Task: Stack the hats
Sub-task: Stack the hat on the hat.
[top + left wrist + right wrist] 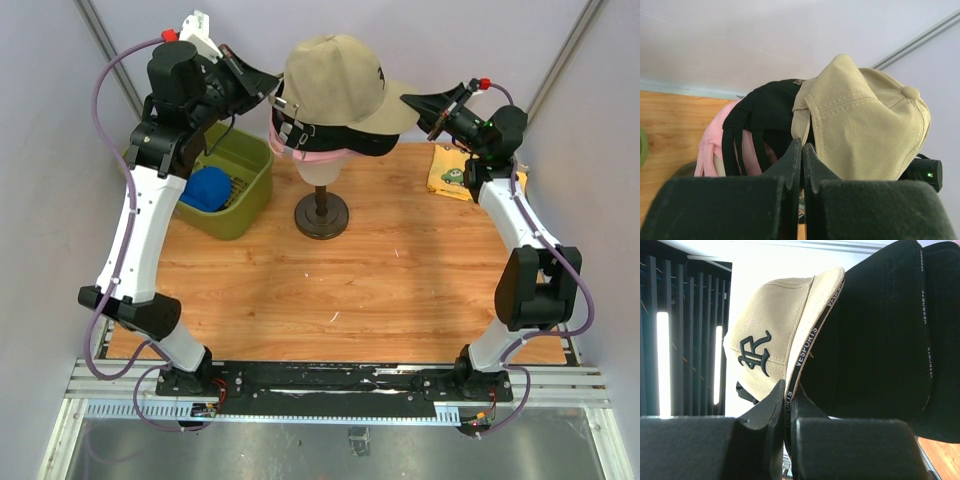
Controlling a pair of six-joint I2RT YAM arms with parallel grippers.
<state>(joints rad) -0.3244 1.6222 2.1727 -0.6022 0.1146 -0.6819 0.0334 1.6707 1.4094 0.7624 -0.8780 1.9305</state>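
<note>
A beige hat [335,80] sits on top of a black hat [350,138] and a pink hat [308,155], all stacked on the cream mannequin head [320,172]. My left gripper [272,92] is shut on the beige hat's back edge. In the left wrist view the gripper [802,146] pinches the beige hat [865,130] beside the black hat [765,105] and the pink hat [712,142]. My right gripper [408,100] is shut on the beige hat's brim, and it shows in the right wrist view [788,390] with the beige hat [770,335]. A blue hat [205,187] lies in the bin.
The olive-green bin [252,170] stands at the back left, under my left arm. The mannequin's dark round stand [321,216] is at the table's back centre. A yellow printed cloth [452,172] lies at the back right. Grey walls close in behind and at both sides.
</note>
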